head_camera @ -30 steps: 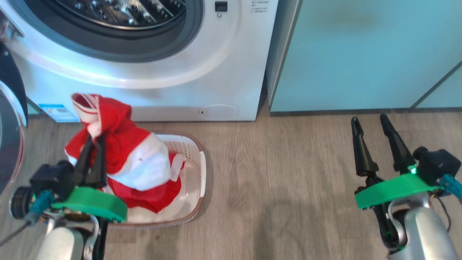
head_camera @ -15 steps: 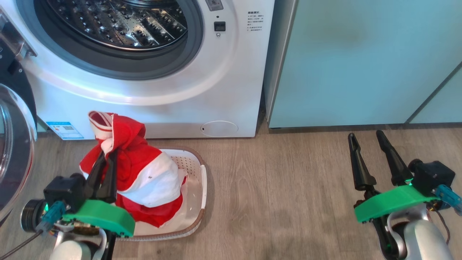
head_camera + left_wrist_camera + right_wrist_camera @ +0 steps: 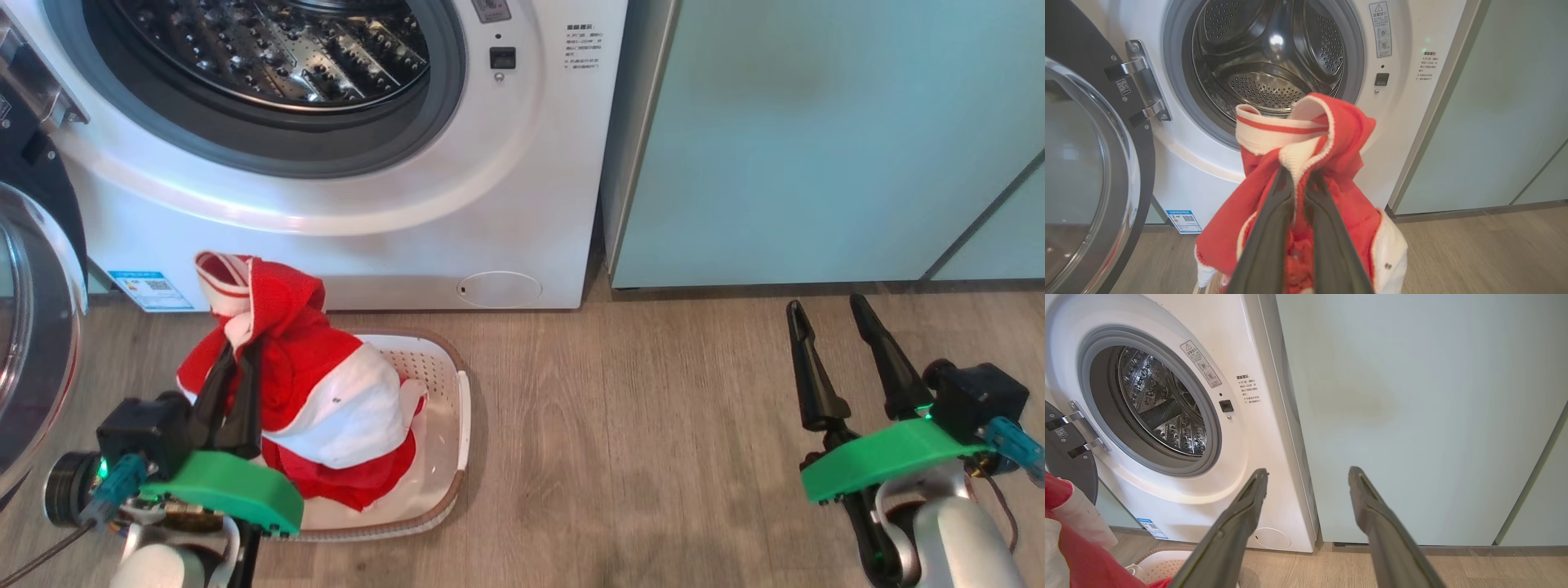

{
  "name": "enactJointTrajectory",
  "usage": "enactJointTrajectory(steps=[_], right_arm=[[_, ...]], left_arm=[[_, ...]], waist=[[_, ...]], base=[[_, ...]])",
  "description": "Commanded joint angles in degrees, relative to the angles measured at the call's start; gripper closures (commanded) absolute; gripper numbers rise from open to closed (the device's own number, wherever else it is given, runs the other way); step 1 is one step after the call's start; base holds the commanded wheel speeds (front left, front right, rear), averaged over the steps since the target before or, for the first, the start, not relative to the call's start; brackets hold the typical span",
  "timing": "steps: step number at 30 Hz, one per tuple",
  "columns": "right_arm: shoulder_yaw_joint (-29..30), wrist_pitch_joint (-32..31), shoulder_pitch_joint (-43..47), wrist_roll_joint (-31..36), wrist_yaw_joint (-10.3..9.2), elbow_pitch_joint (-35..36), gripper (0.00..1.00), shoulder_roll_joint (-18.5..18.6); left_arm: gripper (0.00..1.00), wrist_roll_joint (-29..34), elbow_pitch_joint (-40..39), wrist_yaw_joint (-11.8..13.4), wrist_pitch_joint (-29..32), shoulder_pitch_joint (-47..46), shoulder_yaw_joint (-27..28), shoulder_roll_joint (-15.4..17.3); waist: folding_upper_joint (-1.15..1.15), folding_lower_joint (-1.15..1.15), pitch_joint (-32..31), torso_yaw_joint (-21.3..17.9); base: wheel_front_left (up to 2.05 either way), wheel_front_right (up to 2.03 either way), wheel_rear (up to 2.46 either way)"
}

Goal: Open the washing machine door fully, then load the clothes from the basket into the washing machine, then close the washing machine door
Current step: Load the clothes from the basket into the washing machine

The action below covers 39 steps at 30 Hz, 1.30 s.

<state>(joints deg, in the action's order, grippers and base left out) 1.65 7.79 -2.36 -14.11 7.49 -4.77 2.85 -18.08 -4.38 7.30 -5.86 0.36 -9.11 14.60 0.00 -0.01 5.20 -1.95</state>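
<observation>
Some clothes (image 3: 326, 392) pinched in left gripper (image 3: 238, 349).

Soft red knit clothes (image 3: 302, 384), perforated steel drum (image 3: 1265, 87)

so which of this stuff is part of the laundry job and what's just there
In the job: washer, its open door, clothes, basket, left gripper shut on the clothes.
Just there: teal cabinets, floor, right gripper, open and holding nothing.
</observation>
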Motion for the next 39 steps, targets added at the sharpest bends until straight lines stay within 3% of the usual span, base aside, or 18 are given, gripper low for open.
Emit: enactJointTrajectory(steps=[1, 12, 20, 29, 39], right_arm=[[-1.3, 0.0, -0.6, 0.0, 0.0, 2.1, 0.0, 0.0], [-1.4, 0.4, -2.2, 0.0, 0.0, 3.5, 0.0, 0.0], [-2.0, 0.8, -5.2, 0.8, 0.0, 4.9, 0.0, 0.0], [-4.0, 2.6, -9.4, 0.4, 0.0, 4.6, 0.0, 0.0], [-7.0, 4.9, -12.8, -1.4, 0.0, 3.0, 0.0, 0.0]], left_arm=[[1.0, 0.4, -2.2, 0.5, -0.1, -1.8, 2.3, 1.3], [1.0, -2.6, 0.9, 0.5, -0.4, -7.2, 3.4, 0.0], [1.0, -6.4, 13.3, -1.2, -1.4, -21.4, 6.1, -0.1], [1.0, -8.9, 32.2, -5.5, -0.7, -42.7, 7.5, 3.2], [1.0, -9.5, 45.1, -8.6, 1.8, -60.2, 7.8, 8.2]], waist=[[0.0, 0.01, 0.1, 0.1], [0.0, 0.01, 4.4, 0.1], [0.0, 0.01, 11.6, -2.1], [0.0, 0.01, 20.3, -6.5], [0.0, 0.01, 26.8, -11.7]], base=[[0.0, 0.0, 0.0], [0.0, 0.0, 0.0], [0.0, 0.0, 0.0], [0.0, 0.0, 0.0], [0.0, 0.0, 0.0]])
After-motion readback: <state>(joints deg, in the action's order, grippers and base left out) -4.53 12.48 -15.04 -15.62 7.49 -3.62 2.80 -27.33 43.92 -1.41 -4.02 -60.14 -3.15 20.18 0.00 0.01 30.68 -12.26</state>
